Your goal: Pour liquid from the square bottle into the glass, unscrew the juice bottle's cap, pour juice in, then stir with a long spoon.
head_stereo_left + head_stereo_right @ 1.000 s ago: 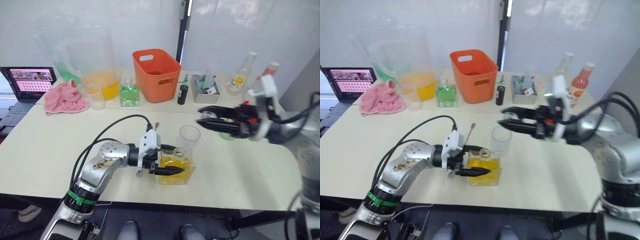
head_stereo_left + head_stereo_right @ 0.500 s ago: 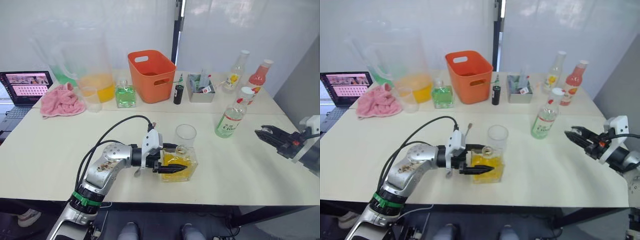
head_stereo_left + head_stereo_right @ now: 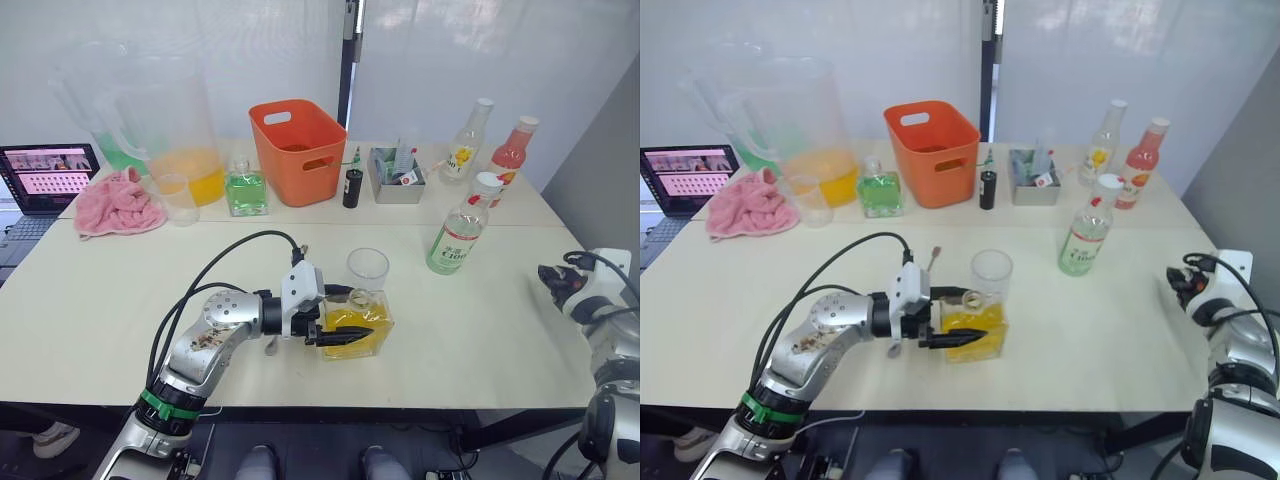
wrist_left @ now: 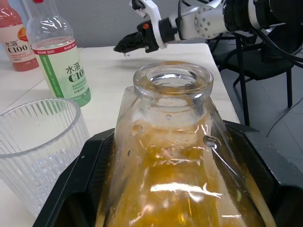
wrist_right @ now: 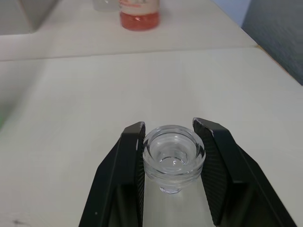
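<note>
While the white table (image 3: 90,300) spreads across the head view, its biggest load stands along the far edge: a large clear pitcher (image 3: 165,120) with orange liquid at about eleven o'clock, an orange basket (image 3: 300,150) near twelve, a pink cloth (image 3: 118,202) and a laptop (image 3: 45,175) at ten. Next to the basket sit a green square bottle (image 3: 246,190) and a grey tray (image 3: 397,183) of small items, with a yellow-labelled bottle (image 3: 470,140) and a pink-red bottle (image 3: 508,150) at one o'clock.

Near the table's middle the left gripper (image 3: 340,336) is clamped around the square bottle (image 3: 358,326) of amber liquid, which stands upright on the table with its neck uncorked. The glass (image 3: 368,270) stands just behind that bottle, at its twelve o'clock, empty and close to touching it. The juice bottle (image 3: 460,238), with the cap (image 3: 487,183) on, stands well apart at the gripper's two o'clock.

At three o'clock, just inside the table's right edge, the right gripper (image 5: 173,158) pinches a small clear glass stopper (image 5: 173,156) between its two black fingers (image 5: 130,156). The long spoon (image 3: 930,262) lies behind the left wrist, mostly hidden.
</note>
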Motion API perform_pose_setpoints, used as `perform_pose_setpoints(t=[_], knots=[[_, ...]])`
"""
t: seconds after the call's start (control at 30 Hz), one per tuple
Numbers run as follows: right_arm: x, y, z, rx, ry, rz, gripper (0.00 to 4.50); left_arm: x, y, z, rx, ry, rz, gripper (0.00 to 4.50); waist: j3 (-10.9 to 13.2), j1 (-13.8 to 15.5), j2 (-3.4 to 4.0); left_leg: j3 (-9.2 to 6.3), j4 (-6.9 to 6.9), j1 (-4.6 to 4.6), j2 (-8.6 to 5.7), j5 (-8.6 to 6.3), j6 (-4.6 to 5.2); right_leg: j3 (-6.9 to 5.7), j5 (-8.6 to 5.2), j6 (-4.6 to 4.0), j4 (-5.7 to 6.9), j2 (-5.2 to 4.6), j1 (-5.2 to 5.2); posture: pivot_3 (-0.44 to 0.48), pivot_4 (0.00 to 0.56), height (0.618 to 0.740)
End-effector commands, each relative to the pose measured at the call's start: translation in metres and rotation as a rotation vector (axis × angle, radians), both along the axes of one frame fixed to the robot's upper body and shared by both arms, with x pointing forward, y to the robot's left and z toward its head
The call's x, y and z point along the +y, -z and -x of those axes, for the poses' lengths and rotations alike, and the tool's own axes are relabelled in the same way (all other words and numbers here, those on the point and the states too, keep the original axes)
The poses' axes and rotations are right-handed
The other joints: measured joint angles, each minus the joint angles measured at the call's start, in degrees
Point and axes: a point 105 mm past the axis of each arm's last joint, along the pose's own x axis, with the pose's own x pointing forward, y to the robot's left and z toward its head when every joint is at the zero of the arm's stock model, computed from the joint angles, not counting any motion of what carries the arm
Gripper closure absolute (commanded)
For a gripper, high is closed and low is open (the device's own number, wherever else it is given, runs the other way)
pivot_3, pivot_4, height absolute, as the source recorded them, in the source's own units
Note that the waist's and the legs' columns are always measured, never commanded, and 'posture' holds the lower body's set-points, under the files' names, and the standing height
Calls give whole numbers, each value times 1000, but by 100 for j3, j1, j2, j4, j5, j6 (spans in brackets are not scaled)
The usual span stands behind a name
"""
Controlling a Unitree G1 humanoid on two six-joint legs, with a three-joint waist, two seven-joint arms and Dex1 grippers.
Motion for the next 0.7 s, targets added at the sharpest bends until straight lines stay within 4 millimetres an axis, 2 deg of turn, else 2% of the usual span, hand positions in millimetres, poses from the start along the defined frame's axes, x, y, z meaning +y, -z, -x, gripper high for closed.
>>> perform_pose_setpoints(t=[0.03, 0.2, 0.33, 0.37, 0.6, 0.67, 0.7], knots=[[-6, 0, 3, -19, 44, 8, 3424, 3, -16, 3, -79, -8, 10, 1701, 0, -21, 0, 0, 0, 0, 0, 0, 0, 0, 0, 0, 0, 0, 0, 0, 150, 725], [-3, 9, 6, -16, 34, -20, 3424, 4, -16, 4, -71, -11, 12, 1701, 0, -91, 1, -1, 0, 6, 0, 0, 0, 0, -4, 6, 1, 0, 8, 0, 150, 725], [-3, 7, 6, -42, 28, -52, 3424, 2, -15, 5, -68, -6, 10, 1701, 0, -106, 1, -2, -1, 10, 0, 0, 0, 0, -4, 7, 0, 0, 12, 0, 150, 725], [-4, 5, 6, -51, 27, -50, 2368, 1, -14, 5, -67, -1, 9, 1701, 0, -107, 1, -2, -1, 10, 0, 0, 0, 0, -5, 7, 0, 0, 13, 0, 150, 725], [-8, -20, 7, -117, -18, 29, 72, -2, -15, 6, -57, 18, 21, 1701, 0, -114, 1, -2, -1, 12, -1, 0, 0, 0, -6, 9, 0, 0, 15, 0, 150, 725], [-9, -28, 7, -136, -26, 48, 26, -2, -15, 7, -55, 21, 22, 1701, 0, -109, 1, -2, -1, 12, -2, 0, 0, 0, -6, 10, 0, 0, 16, 0, 150, 725], [-10, -38, 7, -164, -43, 60, 26, -3, -15, 7, -55, 23, 23, 1701, 0, -109, 1, -2, -1, 12, -3, 0, 0, 1, -6, 10, -1, 0, 16, 0, 150, 725]])
